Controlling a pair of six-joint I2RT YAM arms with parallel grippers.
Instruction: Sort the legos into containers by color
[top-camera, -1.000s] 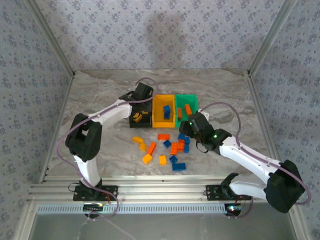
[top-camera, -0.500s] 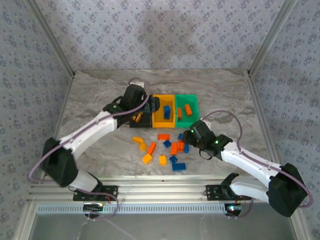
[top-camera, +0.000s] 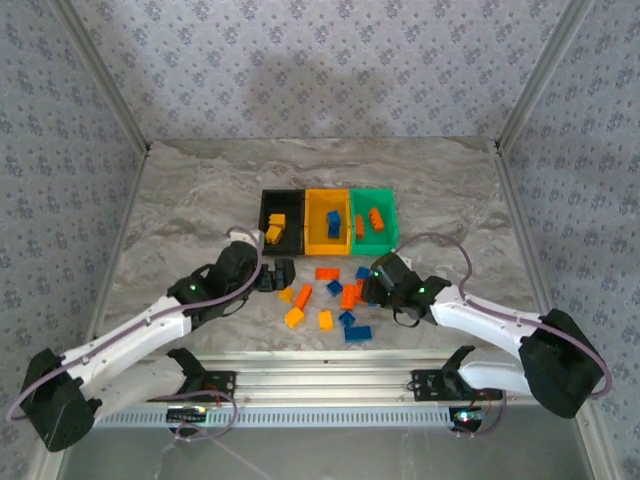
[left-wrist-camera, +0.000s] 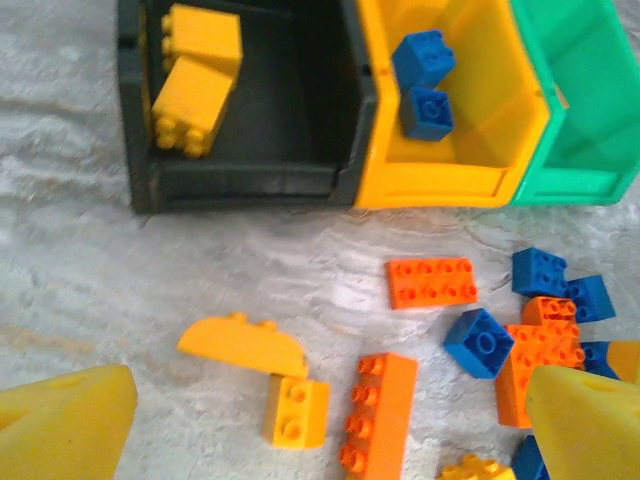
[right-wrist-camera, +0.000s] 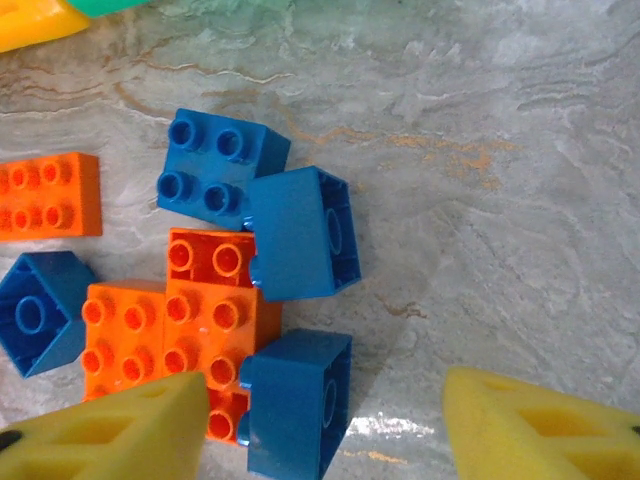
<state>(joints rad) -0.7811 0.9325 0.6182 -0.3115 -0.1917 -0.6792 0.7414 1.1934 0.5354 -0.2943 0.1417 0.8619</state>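
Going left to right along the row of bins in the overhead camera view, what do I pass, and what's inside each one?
black bin with yellow bricks → yellow-orange bin with blue bricks → green bin with orange bricks

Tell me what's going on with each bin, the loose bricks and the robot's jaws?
black bin: two yellow bricks inside.
yellow-orange bin: two blue bricks inside.
green bin: two orange-red bricks inside.
loose bricks: unsorted, lying on the table in front of the bins.
left jaws: wide open, empty.
right jaws: open, either side of a blue brick, not gripping it.
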